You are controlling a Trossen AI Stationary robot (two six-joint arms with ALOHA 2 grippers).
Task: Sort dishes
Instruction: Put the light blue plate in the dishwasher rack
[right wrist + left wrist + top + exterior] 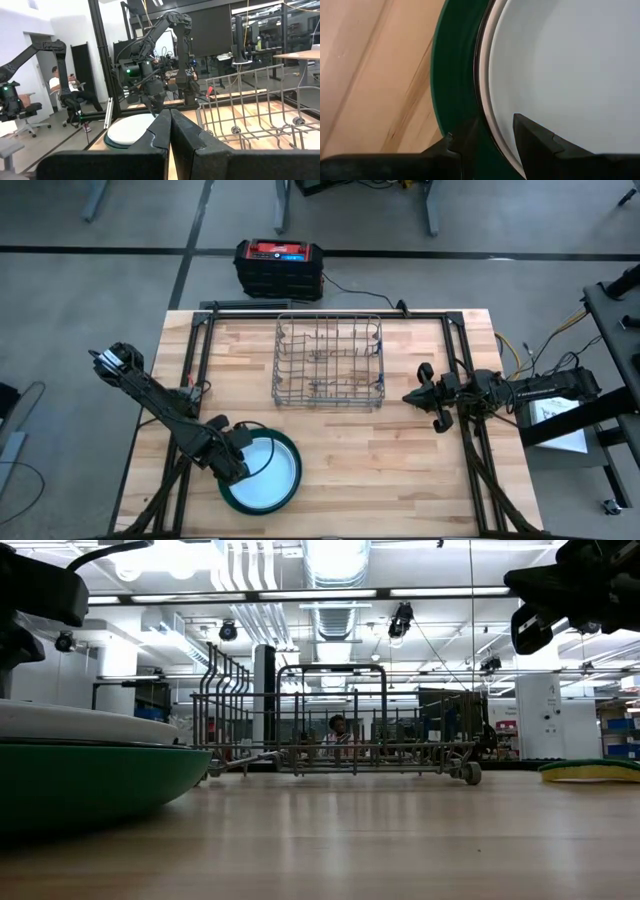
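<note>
A pale blue-white plate (268, 465) lies stacked on the larger dark green plate (245, 498) near the table's near edge, left of centre. In the low view the green plate (90, 785) rests by its underside on the wood, with the pale plate (80, 722) on top. My left gripper (236, 461) is open at the stack's left rim. In the left wrist view its fingers (465, 142) straddle the pale plate's rim (496, 131), one over the green plate (455, 75), the other over the pale plate's inside (570, 70). My right gripper (170, 112) is shut and hovers right of the rack (328, 362). My left gripper comes slanting down from the table's left, with the pale plate's left rim (500, 140) in the gap between its two fingers. I cannot tell whether either finger touches the rim. Both plates lie flat on the table.
The grey wire rack (335, 720) stands at the table's middle toward the far edge, with nothing in it. A yellow-green sponge (590, 771) lies at the right in the low view. Bare wood (400, 470) spreads right of the plates. A seated person (65, 87) shows beyond the table.
</note>
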